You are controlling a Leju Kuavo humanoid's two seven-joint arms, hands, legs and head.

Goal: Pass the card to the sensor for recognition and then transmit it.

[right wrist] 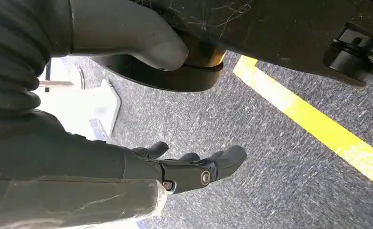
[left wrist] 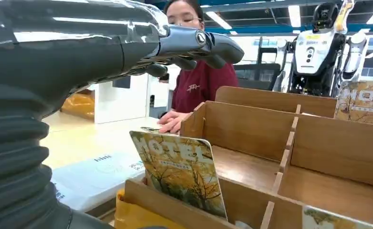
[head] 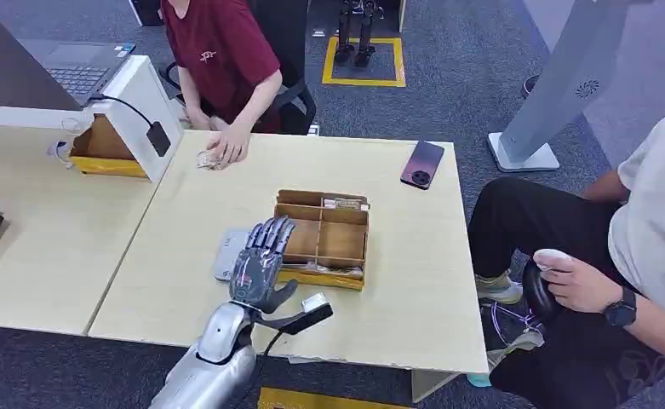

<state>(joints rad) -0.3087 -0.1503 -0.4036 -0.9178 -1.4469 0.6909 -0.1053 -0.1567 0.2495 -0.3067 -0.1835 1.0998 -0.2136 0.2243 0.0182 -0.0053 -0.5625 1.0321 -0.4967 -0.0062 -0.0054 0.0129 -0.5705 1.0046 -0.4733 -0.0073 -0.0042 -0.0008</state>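
- Left robot hand (head: 260,264) is raised over the table (head: 184,256), fingers extended and apart, holding nothing; fingertips reach the near-left corner of the wooden divider box (head: 323,240).
- In the left wrist view the left robot hand's fingers (left wrist: 208,45) stretch out above the box, not touching any card.
- Motel card (left wrist: 180,171), printed with yellow foliage and the word "MOTEL", stands tilted in the near-left compartment of the divider box, leaning on the front wall.
- More cards (head: 344,204) sit in the far-right compartment.
- White flat card sensor (head: 229,255) lies on the table just beside the box's left side, partly under the hand.
- Right robot hand (right wrist: 194,169) hangs over grey carpet near a yellow floor line, fingers loosely extended, empty.
- Person in a red shirt (head: 218,51) sits at the far side, a hand (head: 224,146) resting on the table.
- Dark phone (head: 421,164) lies near the far-right table edge.
- Second person (head: 644,230) sits at the right, holding a dark controller (head: 536,290).
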